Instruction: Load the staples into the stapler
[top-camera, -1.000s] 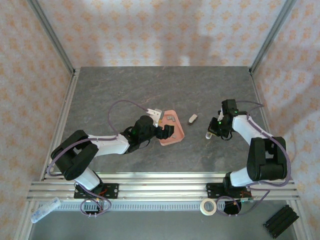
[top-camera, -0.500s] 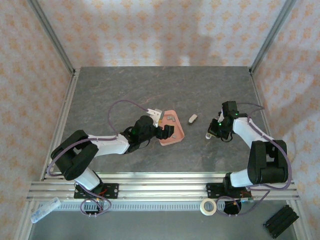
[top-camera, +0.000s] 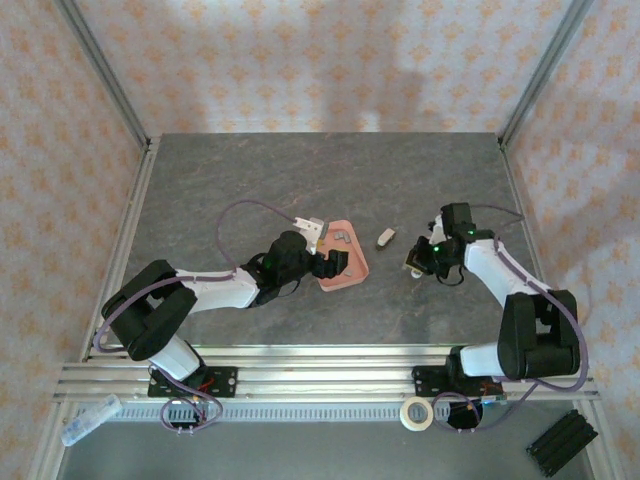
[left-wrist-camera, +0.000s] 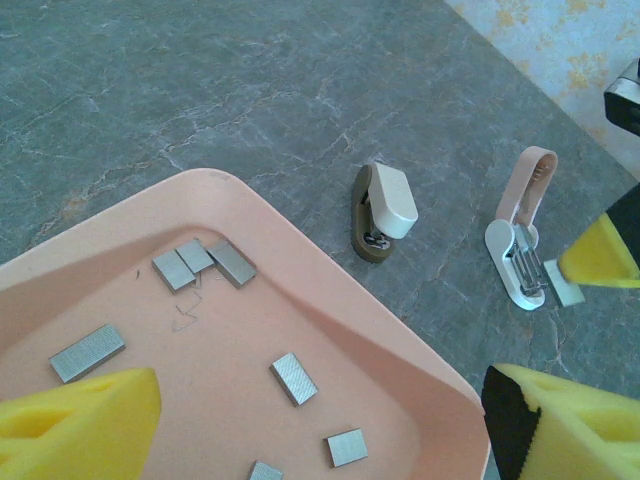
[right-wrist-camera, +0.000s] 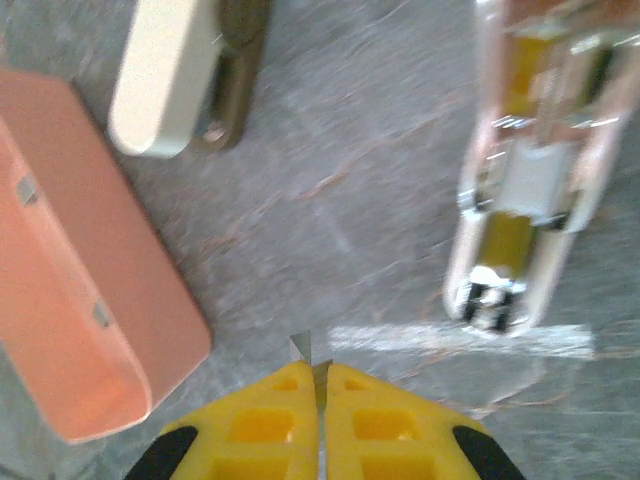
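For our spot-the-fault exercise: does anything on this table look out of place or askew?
The staples lie scattered at different angles in the pink tray. The stapler lies splayed open on the table, with a cream-and-brown piece loose between it and the tray.

Right wrist: stapler (right-wrist-camera: 525, 190), right of tray (right-wrist-camera: 70, 320), blurred, top end cut off. Left wrist: tray's near side cropped; staples (left-wrist-camera: 293, 378) inside it, one clipped at bottom.

Ahead of right gripper (right-wrist-camera: 320, 385): bare grey desk (right-wrist-camera: 340, 200). Cream stubby piece (right-wrist-camera: 165, 80) ahead-left, pink-and-white stapler (right-wrist-camera: 525, 190) ahead-right, salmon-pink tray (right-wrist-camera: 90, 300) left.
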